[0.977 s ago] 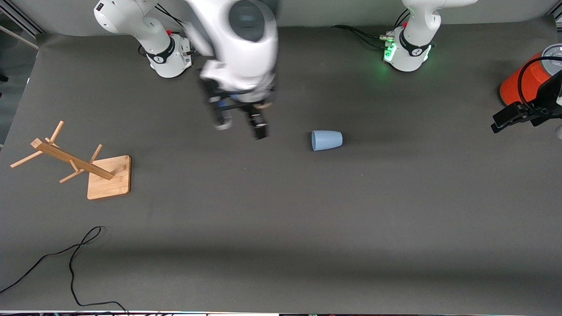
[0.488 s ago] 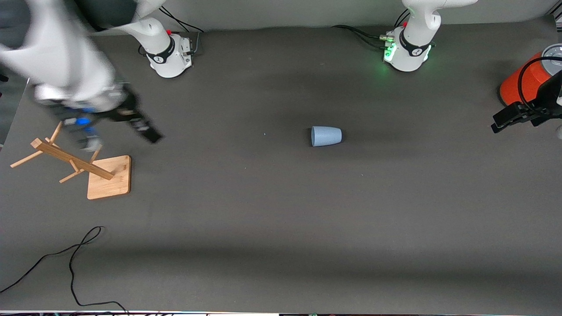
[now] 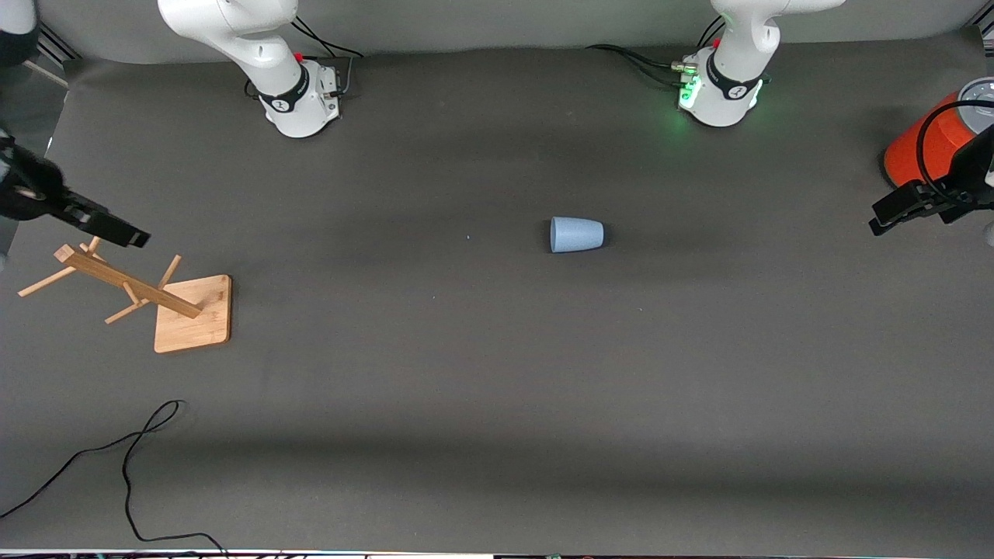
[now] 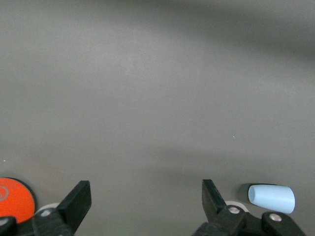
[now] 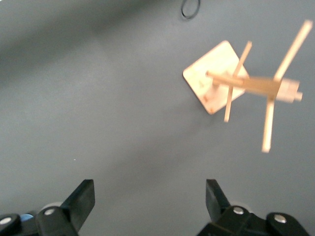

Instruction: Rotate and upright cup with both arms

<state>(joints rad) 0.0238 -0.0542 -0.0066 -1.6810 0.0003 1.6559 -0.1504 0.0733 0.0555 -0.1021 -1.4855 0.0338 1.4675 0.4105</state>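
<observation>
The cup [image 3: 577, 234] lies on its side near the middle of the grey table [image 3: 497, 373], its wide mouth turned toward the right arm's end and its narrower base toward the left arm's end; nothing touches it. It looks like thin matte plastic, so I judge it light, stiff and not fragile, but apt to roll or skid on the mat if nudged from one side only. The tapered wall is the sensible place to pinch, around the mid-body across its width, or by the rim with one finger inside the mouth; a second gripper bracing the base would keep it from sliding while it is tipped up. The right gripper [image 5: 147, 199] hangs with its fingers spread wide and empty above the bamboo mug tree [image 3: 128, 283] at the right arm's end, well apart from the cup. The left gripper [image 4: 145, 199] waits, also splayed and holding nothing, over the left arm's end just beside the orange can [image 3: 932, 144]. Counted: one cup, two arms, one orange can, one mug tree, one loose black cable [image 3: 116, 458] nearest the front camera.
</observation>
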